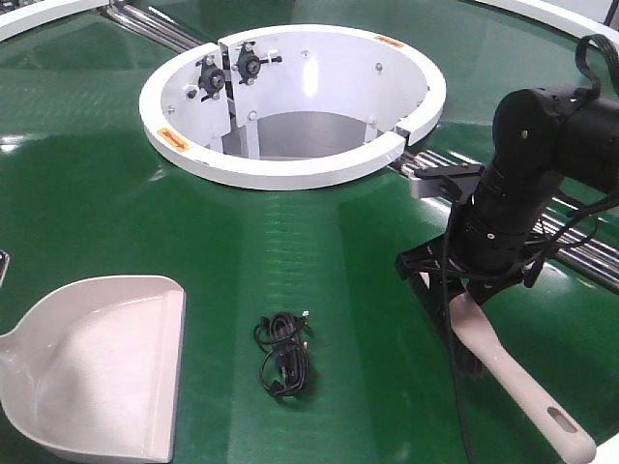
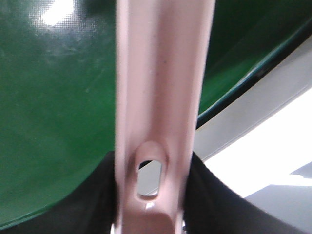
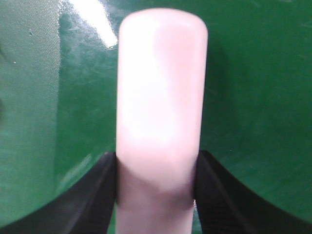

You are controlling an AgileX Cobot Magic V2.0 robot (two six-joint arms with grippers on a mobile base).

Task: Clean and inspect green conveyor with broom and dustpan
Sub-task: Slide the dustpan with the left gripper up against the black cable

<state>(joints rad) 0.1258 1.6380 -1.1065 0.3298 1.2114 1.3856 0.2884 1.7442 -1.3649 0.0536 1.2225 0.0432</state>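
Observation:
The green conveyor (image 1: 319, 280) fills the front view, with its white ring opening (image 1: 290, 164) at the back. The beige dustpan (image 1: 97, 362) lies flat at the lower left, its handle running off the left edge. In the left wrist view that slotted handle (image 2: 161, 87) sits between the black fingers of my left gripper (image 2: 152, 195), which is shut on it. On the right, my right gripper (image 1: 450, 290) is shut on the broom (image 1: 527, 387), whose slotted handle end points to the lower right. The right wrist view shows the broom's rounded end (image 3: 161, 87) clamped in the gripper (image 3: 156, 185), just above the belt.
A black coiled cable (image 1: 283, 356) lies on the belt between dustpan and broom. Strips of steel rollers (image 1: 580, 246) run past the ring on the right and at the back left (image 1: 155, 24). The conveyor's white edge (image 2: 253, 107) shows in the left wrist view.

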